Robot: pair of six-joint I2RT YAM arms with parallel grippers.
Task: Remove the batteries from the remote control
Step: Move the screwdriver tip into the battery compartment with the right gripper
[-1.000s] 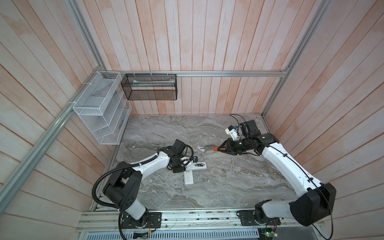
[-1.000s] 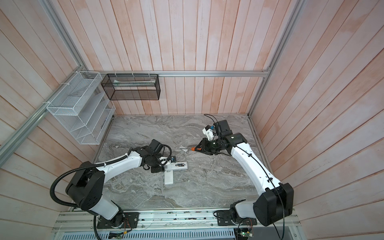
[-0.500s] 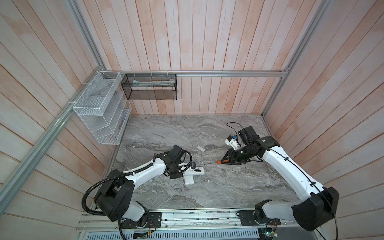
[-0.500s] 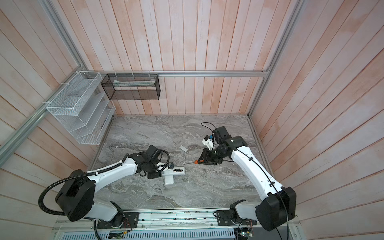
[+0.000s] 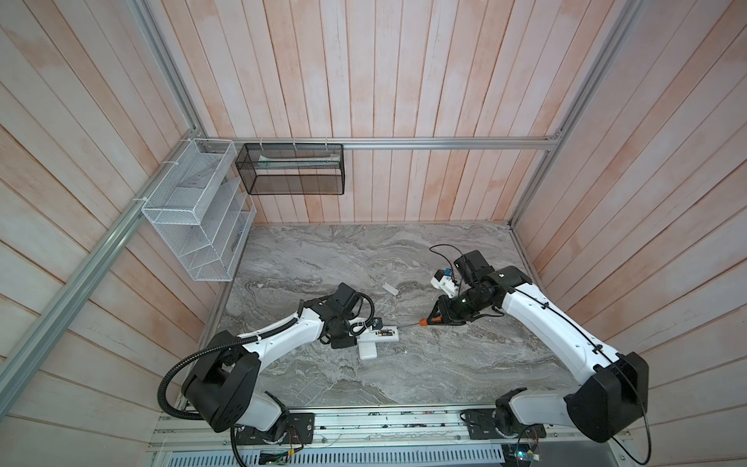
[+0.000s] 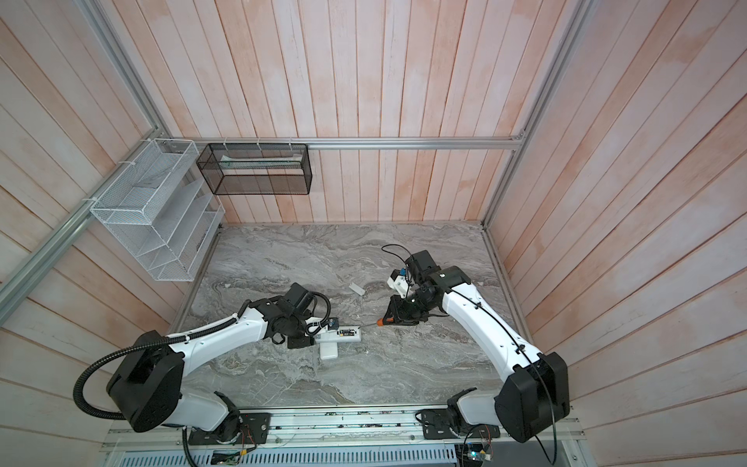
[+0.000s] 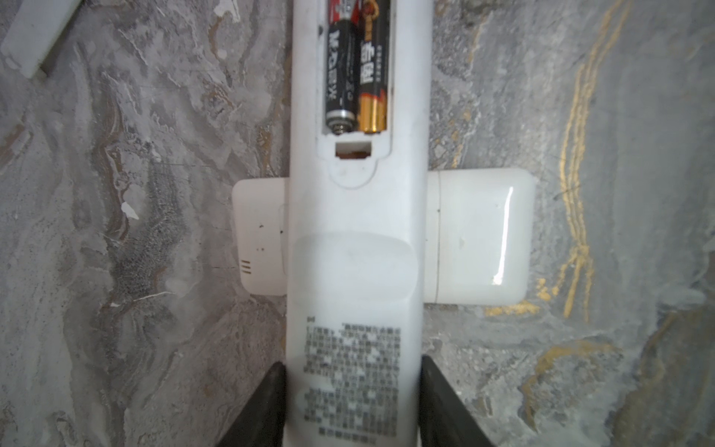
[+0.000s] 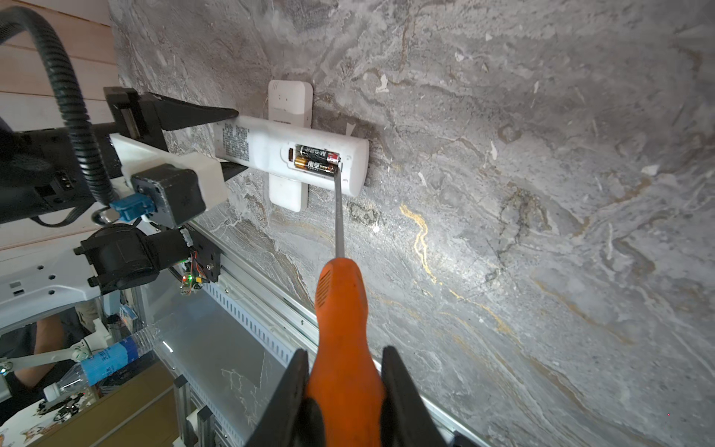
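Surface: grey marble tabletop (image 5: 404, 364), wood-plank walls (image 5: 404, 81).
Batteries (image 8: 318, 158): lengthwise in remote control (image 8: 267, 151), one gold end toward left gripper (image 7: 351, 365).
Left gripper: clamps remote control.
Right gripper (image 8: 345, 354): clamps screwdriver (image 8: 342, 305) handle.

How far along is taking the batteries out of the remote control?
Done: the compartment is open; a white cover lies apart on the table. In hand: the left gripper clamps the remote control; the right gripper holds the orange screwdriver, tip at one battery's end. Left: both batteries sit inside; none is out.
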